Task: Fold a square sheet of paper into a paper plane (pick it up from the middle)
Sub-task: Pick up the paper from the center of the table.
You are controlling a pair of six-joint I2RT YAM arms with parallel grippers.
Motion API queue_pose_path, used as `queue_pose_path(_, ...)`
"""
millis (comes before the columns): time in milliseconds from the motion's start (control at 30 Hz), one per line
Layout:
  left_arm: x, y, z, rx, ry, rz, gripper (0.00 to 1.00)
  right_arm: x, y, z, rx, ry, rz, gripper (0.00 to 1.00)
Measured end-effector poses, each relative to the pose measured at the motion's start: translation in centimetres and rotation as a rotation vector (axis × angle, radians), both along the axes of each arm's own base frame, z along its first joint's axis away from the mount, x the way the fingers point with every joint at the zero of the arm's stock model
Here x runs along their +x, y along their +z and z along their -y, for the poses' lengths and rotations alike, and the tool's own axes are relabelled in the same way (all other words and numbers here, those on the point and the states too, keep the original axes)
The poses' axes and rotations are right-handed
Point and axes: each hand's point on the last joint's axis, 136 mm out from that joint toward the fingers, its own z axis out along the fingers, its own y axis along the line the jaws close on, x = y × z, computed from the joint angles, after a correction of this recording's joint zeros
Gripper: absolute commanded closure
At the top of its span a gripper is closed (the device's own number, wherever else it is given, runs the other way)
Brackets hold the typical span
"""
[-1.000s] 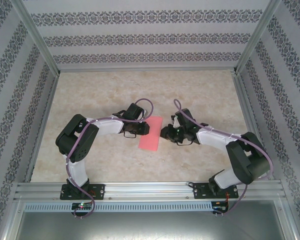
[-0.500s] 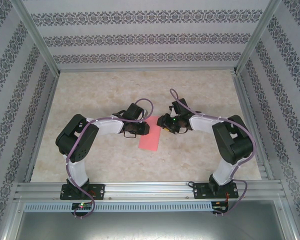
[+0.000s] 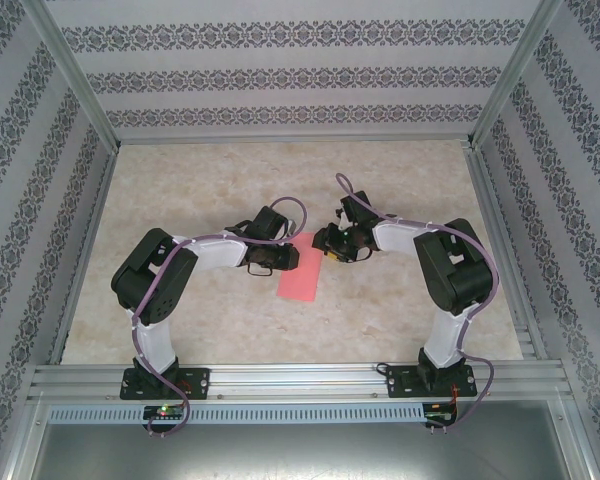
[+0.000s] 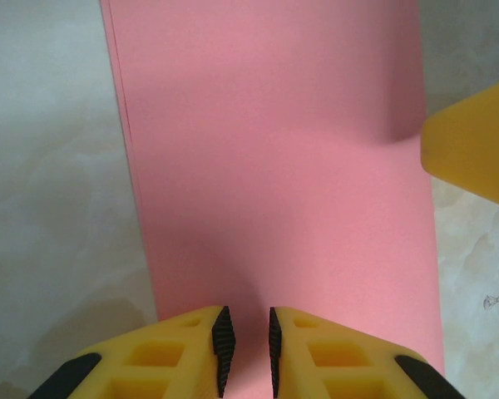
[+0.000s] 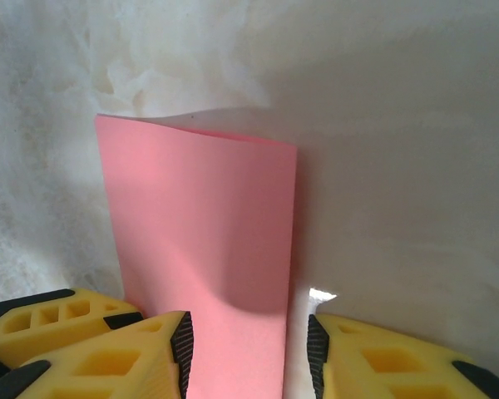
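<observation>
left gripper (image 4: 246, 353): jaws at narrow slit, low on edge of paper (image 4: 274, 166). nipping it or only pressing it down, cannot tell.
right gripper (image 5: 248, 349): jaws apart, astride paper's long edge, gap showing beside one edge, nothing held.
paper: flat on table (image 3: 200, 180) between both grippers. long rectangle, looks doubled over.
judgement: light, limp, creases at a touch, likely slides on smooth top. pin mid-length, take loose edge with soft pinch.

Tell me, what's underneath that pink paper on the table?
The pink paper lies flat on the pale marbled table. Its long edge shows two layers, so it looks folded, with paper under paper. The patch of table directly beneath is covered and cannot be seen.
</observation>
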Motion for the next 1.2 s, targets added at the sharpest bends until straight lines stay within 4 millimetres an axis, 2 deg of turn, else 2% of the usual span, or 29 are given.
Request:
queue_pose_path(200,0.0,0.0,0.0,0.0,0.0,0.0,0.75,0.0,0.1,-0.1,0.021,0.002,-0.01,0.57)
queue_pose_path(800,0.0,0.0,0.0,-0.001,0.0,0.001,0.75,1.3,1.7,-1.9,0.127,0.034,0.06,0.58)
queue_pose_path(967,0.0,0.0,0.1,-0.004,-0.001,0.001,0.74,1.3,2.0,-2.6,0.153,0.055,0.072,0.62)
queue_pose_path(1200,-0.1,0.2,0.2,-0.014,-0.006,-0.004,0.72,0.9,1.3,-3.1,0.17,0.078,0.056,0.71)
